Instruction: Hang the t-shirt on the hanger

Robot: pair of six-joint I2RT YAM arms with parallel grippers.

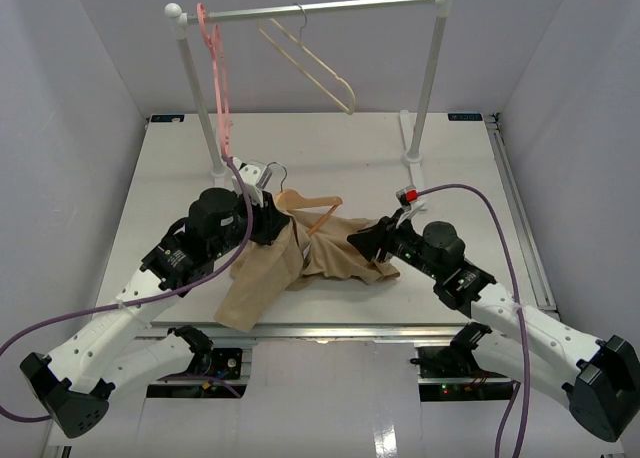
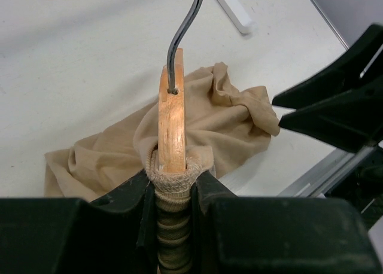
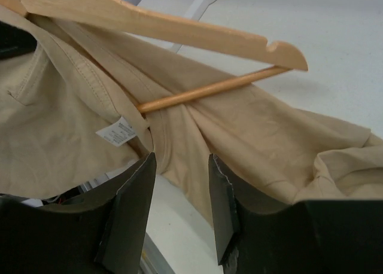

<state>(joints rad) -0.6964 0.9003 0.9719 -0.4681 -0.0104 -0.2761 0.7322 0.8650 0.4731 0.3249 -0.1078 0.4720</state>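
While the left gripper (image 2: pixel 172 187) is closed on the wood of the hanger (image 2: pixel 172 121), with the ribbed collar pinched around it, the t-shirt (image 1: pixel 300 263) lies bunched on the table (image 1: pixel 450 178) beneath, and the far hanger arm is bare. On the right side, the right gripper (image 3: pixel 179 190) has its jaws apart and holds nothing, close to the cloth by the white label (image 3: pixel 118 131). The step looks like threading the neck. Next, I think, this gripper must take the collar edge and draw it over the bare arm.

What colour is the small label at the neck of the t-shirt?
The label is white; the right wrist view shows it best.
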